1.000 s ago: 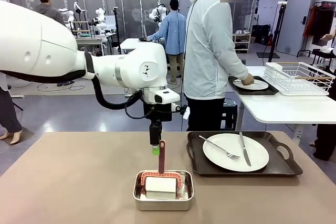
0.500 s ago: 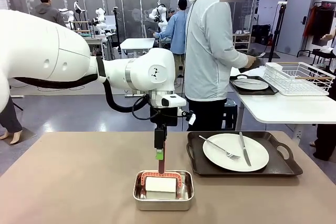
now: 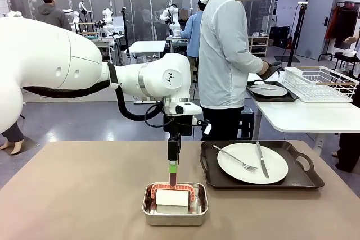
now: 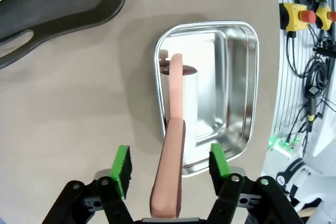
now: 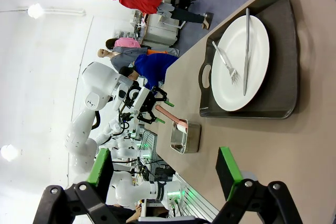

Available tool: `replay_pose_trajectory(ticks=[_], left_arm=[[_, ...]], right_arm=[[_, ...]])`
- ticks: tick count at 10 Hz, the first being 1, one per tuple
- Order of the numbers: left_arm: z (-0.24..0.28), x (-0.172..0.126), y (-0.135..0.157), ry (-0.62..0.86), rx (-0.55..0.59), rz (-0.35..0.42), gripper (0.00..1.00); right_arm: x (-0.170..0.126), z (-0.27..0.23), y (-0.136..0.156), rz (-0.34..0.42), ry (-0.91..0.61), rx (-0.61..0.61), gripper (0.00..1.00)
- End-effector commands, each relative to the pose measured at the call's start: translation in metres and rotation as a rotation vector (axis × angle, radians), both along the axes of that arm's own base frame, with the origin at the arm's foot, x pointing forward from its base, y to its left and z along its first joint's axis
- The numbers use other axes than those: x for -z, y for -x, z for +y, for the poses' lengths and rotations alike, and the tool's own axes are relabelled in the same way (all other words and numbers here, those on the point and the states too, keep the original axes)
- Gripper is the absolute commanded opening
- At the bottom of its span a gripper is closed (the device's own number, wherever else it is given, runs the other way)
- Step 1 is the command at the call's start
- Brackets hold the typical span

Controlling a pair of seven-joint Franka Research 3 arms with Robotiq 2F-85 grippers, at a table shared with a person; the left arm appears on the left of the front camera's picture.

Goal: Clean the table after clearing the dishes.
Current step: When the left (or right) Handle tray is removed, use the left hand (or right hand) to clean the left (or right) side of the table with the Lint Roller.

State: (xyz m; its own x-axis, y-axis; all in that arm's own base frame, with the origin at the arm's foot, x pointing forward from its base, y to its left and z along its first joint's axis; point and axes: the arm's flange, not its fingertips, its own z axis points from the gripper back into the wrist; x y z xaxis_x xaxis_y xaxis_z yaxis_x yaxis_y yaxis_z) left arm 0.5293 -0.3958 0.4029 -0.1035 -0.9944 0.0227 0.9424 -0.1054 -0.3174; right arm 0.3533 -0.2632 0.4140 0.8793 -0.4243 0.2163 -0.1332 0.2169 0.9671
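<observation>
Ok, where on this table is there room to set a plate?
The table's whole left half, left of the steel pan, is bare. A narrower strip runs between the dark tray and the near edge. The tray crowds the right side.

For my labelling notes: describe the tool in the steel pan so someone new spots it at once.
On the big beige table, left of the dark tray holding a plate, sits a shiny steel pan. In it rests a white roller in a reddish frame whose handle stands upright; nothing else on the table is red.
</observation>
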Motion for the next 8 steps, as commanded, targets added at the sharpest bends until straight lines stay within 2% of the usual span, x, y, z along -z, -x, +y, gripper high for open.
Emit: replay_pose_trajectory(ticks=[1,3,4,5,8], left_arm=[[-0.0054,-0.0031,-0.0010,-0.031,0.021,0.004,0.00],[-0.0075,-0.0033,0.0001,-0.045,0.021,-0.004,0.00],[-0.0082,-0.0036,0.0004,-0.055,0.016,0.001,0.07],[-0.0078,-0.0043,0.0001,-0.062,0.012,0.007,0.00],[-0.0052,-0.0047,-0.0002,-0.071,0.000,0.025,0.00]], right_arm=[[-0.0027,0.0005,0.0007,-0.009,-0.005,0.000,1.00],[-0.0027,0.0005,0.0007,-0.009,-0.005,0.000,1.00],[-0.0027,0.0005,0.0007,-0.009,-0.005,0.000,1.00],[-0.0027,0.0005,0.0007,-0.009,-0.005,0.000,1.00],[-0.0027,0.0005,0.0007,-0.009,-0.005,0.000,1.00]])
